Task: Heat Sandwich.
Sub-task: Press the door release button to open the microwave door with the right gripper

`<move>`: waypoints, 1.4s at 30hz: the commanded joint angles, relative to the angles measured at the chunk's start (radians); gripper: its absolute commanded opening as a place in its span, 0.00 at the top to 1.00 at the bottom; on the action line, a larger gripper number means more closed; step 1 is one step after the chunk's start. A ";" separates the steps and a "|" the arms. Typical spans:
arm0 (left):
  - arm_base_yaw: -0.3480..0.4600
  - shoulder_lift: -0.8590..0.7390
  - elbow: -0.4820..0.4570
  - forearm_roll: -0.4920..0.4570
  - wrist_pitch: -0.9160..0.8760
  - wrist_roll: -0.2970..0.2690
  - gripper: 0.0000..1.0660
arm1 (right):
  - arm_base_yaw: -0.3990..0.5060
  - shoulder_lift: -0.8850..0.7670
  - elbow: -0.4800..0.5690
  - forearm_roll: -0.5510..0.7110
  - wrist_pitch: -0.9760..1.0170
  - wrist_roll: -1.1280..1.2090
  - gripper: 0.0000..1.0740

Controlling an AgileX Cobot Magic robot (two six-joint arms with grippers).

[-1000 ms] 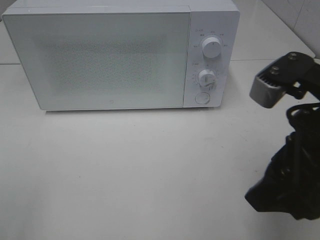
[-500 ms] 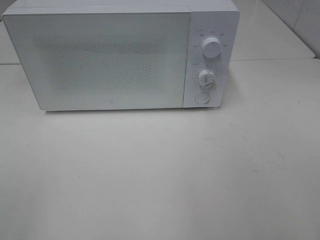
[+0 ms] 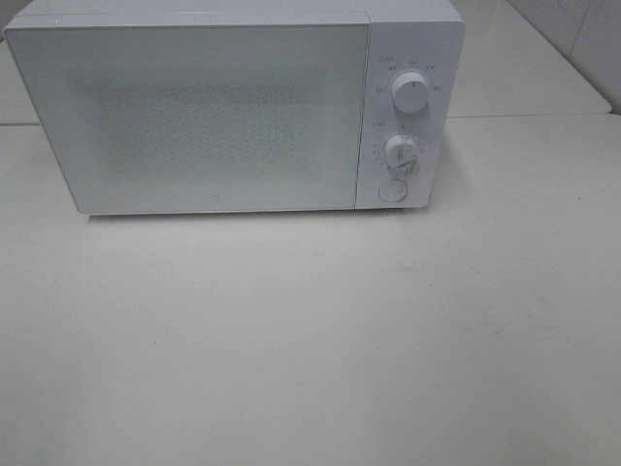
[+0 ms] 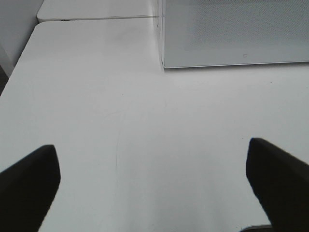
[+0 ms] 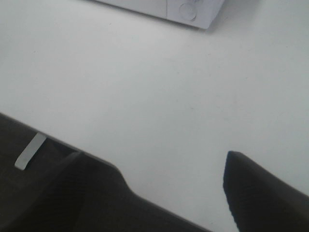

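**Item 1:** microwave (image 3: 233, 107), white, stands on desk (image 3: 310, 330) at far side.
- Door (image 3: 194, 116) shut. Panel is speckled and frosted, nothing readable thru it.
- Ctrl strip sits at R of front, stacked top to bottom: upper knob (image 3: 411, 93), lower knob (image 3: 401, 151), round button (image 3: 391, 190).

**Item 2:** L hand (image 4: 152, 162).
- Dark fingers (image 4: 29, 188) spread wide, only bare desk between them, nothing pinched.
- Hangs over desk in front of microwave's L front corner.
- Out of high view.

**Item 3:** R hand (image 5: 159, 166).
- Spread apart, nothing held.
- Over desk, w/ microwave's button end in sight beyond it.
- Out of high view.

**Item 4:** sandwich. Not seen in any view, so location can't be told.
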 commanded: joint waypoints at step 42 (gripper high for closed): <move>-0.008 -0.022 0.004 -0.002 -0.006 -0.002 0.03 | -0.226 -0.058 0.043 -0.075 -0.355 0.127 0.29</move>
